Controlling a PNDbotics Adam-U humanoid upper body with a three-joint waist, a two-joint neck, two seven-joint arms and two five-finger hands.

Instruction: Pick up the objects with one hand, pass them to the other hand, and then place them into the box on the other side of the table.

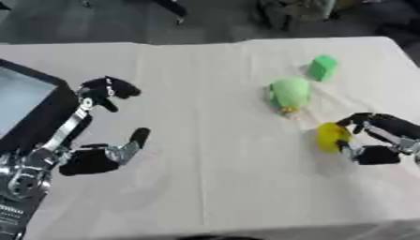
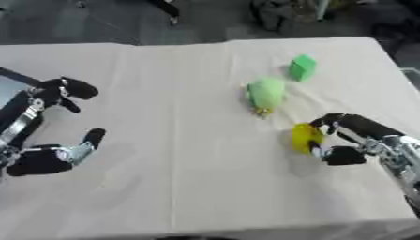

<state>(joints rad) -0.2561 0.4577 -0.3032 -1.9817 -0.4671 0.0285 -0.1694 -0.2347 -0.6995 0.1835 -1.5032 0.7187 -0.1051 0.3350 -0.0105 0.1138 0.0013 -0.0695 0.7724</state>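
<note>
- My right hand (image 2: 344, 140) sits near the table's (image 1: 205, 154) right edge with fingers and thumb curled round a yellow object (image 2: 305, 137), which looks pinched between them at or just above the cloth.
- I judge this the first step only: the yellow piece is gripped but not yet passed across.
- My left hand (image 1: 102, 157) waits near the left edge, thumb and fingers spread wide and holding nothing, well apart from my right.
- The box (image 1: 29, 105) stands at the left edge beside my left arm; I see nothing inside it, though only part of it shows.
- A light green rounded object (image 1: 288, 93) and a green block (image 1: 322, 67) lie untouched toward the far right corner, so both are left to do.
- I cannot tell whether the yellow piece has cleared the table, nor what it is; the rounded green thing is likewise too blurred to name.
</note>
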